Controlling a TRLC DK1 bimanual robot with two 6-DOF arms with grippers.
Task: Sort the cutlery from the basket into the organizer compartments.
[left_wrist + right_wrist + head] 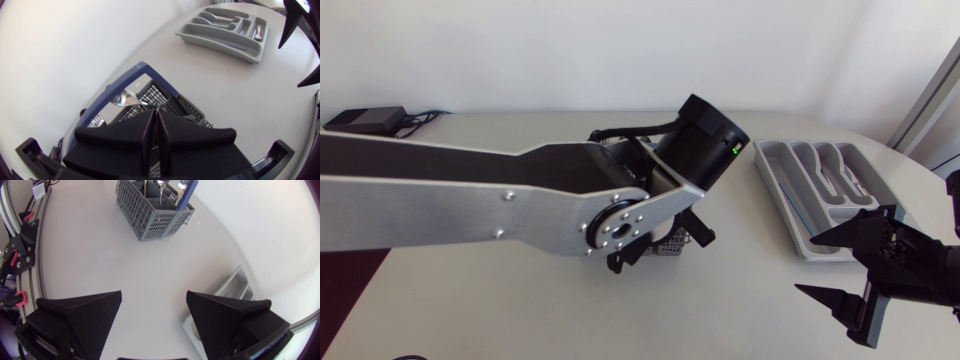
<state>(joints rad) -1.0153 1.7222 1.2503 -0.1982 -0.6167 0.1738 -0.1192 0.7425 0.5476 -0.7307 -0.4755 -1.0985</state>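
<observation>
Cutlery: spoons (125, 98) and other pieces stand bowl-up in the grey mesh basket (152, 211); the basket sits mid-table, mostly hidden under the left arm in the head view
Handling: likely rigid steel, light, smooth and apt to slip or swivel in a loose pinch; not fragile, though it may clatter if dropped
Where to hold: probably across the flat neck just below the bowl, since only the upper ends stand clear of the pockets; a straight upward lift should keep the handle from snagging the mesh
Left gripper (155, 131): right above the basket's pockets; fingers drawn together to a thin slit; whether a piece is nipped there cannot be told
Right gripper (154, 297): fingers wide apart with nothing between them; it hovers just beside the organizer's near end
Organizer (790, 215): grey tray with long compartments, well apart from the basket, close to the table's (470, 300) curved right edge
Edges: the basket's blue handle (184, 194) arches over the pockets and narrows the way in and out
Open room: bare tabletop between basket and organizer; the right gripper beside the tray could crowd a delivery
</observation>
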